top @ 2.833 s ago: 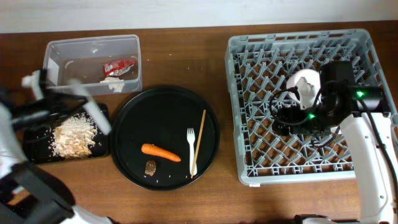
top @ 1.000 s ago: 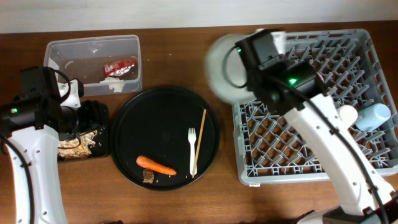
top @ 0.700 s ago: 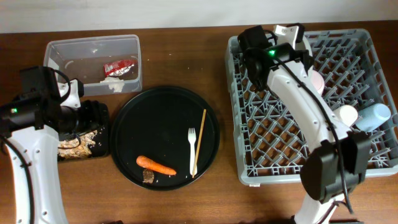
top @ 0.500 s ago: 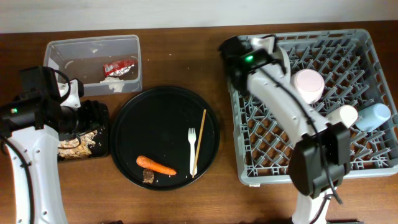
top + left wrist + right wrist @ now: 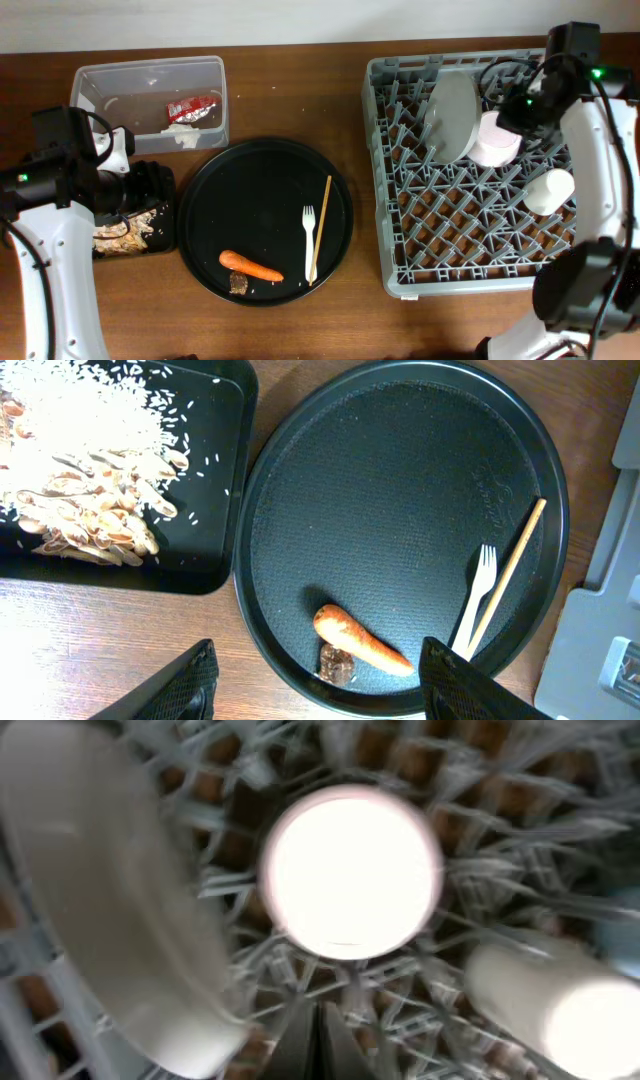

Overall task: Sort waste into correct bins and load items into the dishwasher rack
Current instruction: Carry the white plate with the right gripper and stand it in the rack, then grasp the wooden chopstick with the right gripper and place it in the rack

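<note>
My left gripper (image 5: 325, 695) hangs open at the left side of the round black tray (image 5: 400, 490). On the tray lie the carrot (image 5: 360, 642) and the brown morsel (image 5: 335, 660). The white fork (image 5: 475, 600) and a chopstick (image 5: 510, 575) lie to the right. My right gripper (image 5: 320, 1040) is shut and holds nothing; it hovers over the dishwasher rack (image 5: 480, 240). The white bowl (image 5: 350, 870), the grey plate-bowl (image 5: 452, 115) standing on edge and the cream cup (image 5: 550, 190) are in the rack.
A shallow black tray (image 5: 240, 480) at the left holds food scraps (image 5: 90, 480). The clear tub (image 5: 150, 70) at the back left contains the red wrapper (image 5: 192, 107) and the white tissue (image 5: 180, 135). Bare wood separates the round tray from the rack.
My right arm has swung from the rack's back left corner to its right side. The grey plate-bowl now stands on edge in the rack. The left arm has moved a little.
</note>
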